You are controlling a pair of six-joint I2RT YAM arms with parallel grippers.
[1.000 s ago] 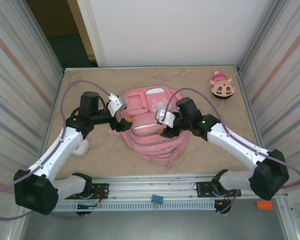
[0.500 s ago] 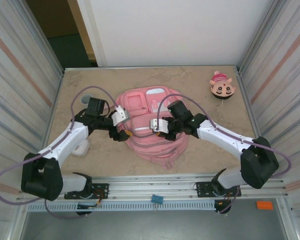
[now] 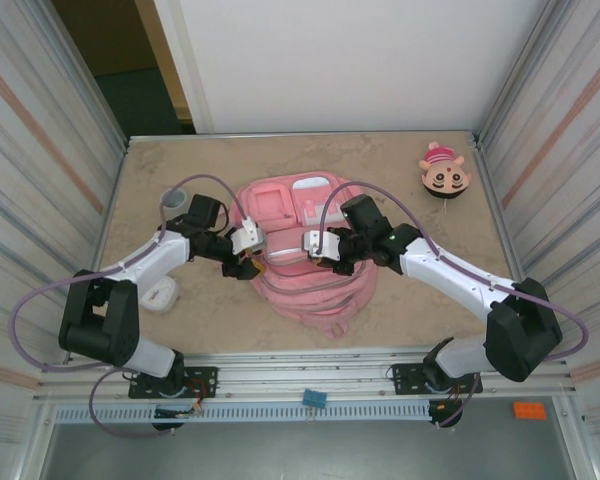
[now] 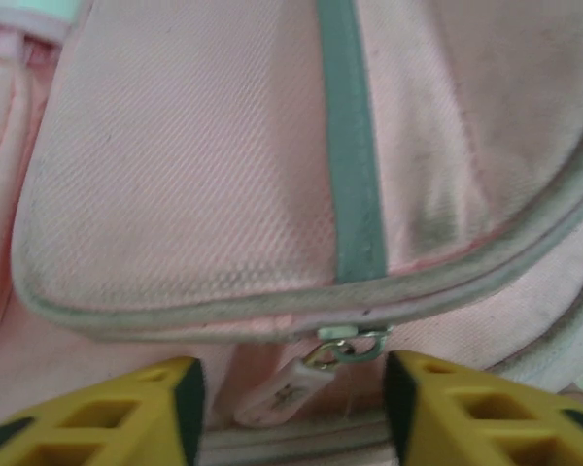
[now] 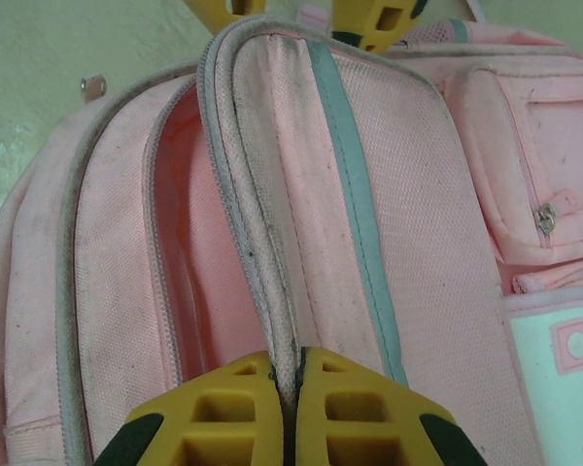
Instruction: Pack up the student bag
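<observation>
1. Centrally on the counter (image 3: 170, 170) lies the student bag (image 3: 305, 290), a large pink backpack with its pockets facing up and its near end towards the arm bases.
2. At the bag's left side, the left gripper (image 3: 246, 266) hangs low over the fabric. In the left wrist view its yellow fingers (image 4: 126, 403) stand spread, 1 on each side of a small pink zipper pull (image 4: 284, 393). The jaws are apart and do not touch the pull.
3. Above that pull runs a grey piped seam (image 4: 223, 311), crossed by a pale grey stripe (image 4: 355, 165).
4. On the bag's right side, the right gripper (image 3: 327, 258) reaches in from the right. In the right wrist view its jaws are pressed together, pinching the grey piped edge (image 5: 253, 214) of the bag's front panel.
5. Left of that raised edge, the compartment gapes, showing pink lining (image 5: 189, 243).
6. Well apart, in the far right corner, a small pink-and-tan plush (image 3: 444, 172) lies on the counter.
</observation>
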